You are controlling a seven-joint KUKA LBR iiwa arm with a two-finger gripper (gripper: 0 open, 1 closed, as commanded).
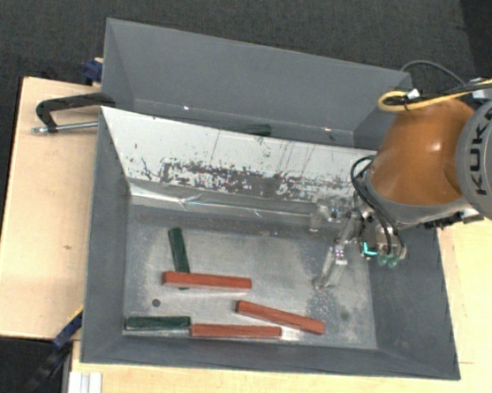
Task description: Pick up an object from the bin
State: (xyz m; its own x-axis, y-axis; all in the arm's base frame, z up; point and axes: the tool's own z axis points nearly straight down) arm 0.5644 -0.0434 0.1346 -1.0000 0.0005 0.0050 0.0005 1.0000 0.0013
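Hovering low over bare floor near the right side of the grey bin (pixel 407 300), the jaws hang from the arm (pixel 428 160) with nothing between them that I can make out. Whether they stand apart or together, I cannot tell from here. By my reading this is the approach, with nothing picked yet.

The closest candidate is a red bar (pixel 280 316) lying flat just nearward of the jaws, its right end almost under them and the rest running off to their left. Further left lie a second red bar (pixel 207 281) and a short dark green bar (pixel 174 249). Nearward and left, tight along the front wall, sit a third red bar (pixel 236 331) and another dark green bar (pixel 157 324).

Next move, I'd judge: shift slightly nearward, set the jaws across that closest bar's narrow width, then drop. Room looks good, with open floor around its right end. The right wall is close, and the front-wall pair looks awkward.
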